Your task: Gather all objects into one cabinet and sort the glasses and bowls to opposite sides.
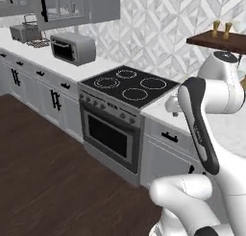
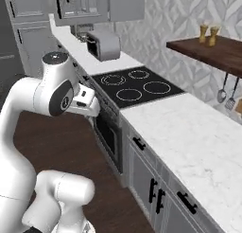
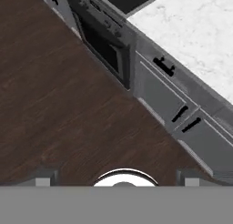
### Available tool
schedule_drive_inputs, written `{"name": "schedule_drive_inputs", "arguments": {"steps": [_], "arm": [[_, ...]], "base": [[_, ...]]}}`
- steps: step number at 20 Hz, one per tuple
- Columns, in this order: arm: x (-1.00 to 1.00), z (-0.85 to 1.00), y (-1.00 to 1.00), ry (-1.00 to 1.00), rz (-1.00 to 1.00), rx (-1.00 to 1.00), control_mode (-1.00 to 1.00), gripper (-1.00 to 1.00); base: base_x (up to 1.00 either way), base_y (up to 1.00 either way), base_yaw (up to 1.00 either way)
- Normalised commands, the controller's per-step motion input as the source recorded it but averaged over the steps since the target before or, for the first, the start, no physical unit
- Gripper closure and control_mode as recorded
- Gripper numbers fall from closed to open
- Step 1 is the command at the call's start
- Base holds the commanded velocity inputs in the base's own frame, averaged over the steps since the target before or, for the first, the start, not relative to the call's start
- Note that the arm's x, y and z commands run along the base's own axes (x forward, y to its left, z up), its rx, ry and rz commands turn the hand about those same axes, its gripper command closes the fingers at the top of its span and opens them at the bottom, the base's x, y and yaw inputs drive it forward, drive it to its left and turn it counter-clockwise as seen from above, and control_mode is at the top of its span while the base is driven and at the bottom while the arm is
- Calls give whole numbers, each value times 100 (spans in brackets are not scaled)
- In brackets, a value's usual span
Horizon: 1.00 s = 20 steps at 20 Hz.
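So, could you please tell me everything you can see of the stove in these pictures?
The stove has a flat, glossy black cooktop with four ringed burners, set level between white marble counters. Below it runs a steel front with a row of dark knobs, then an oven door with a dark window, shut. It stands on the dark wood floor, flanked by grey drawer cabinets.

one stove (image 1: 129, 86), one toaster oven (image 1: 73, 47), four burners

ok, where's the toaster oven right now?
The toaster oven sits on the counter left of the stove, below the wall cabinet in both base views.
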Motion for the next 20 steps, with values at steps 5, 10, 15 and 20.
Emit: {"name": "schedule_drive_inputs", "arguments": {"steps": [5,10,15,20], "arm": [[0,0,0,0,0,0,100,-100],[0,0,0,0,0,0,100,-100],[0,0,0,0,0,0,100,-100],[0,0,0,0,0,0,100,-100]], "base": [[2,19,95],[69,87,47],[100,99,13],[100,82,5]]}}
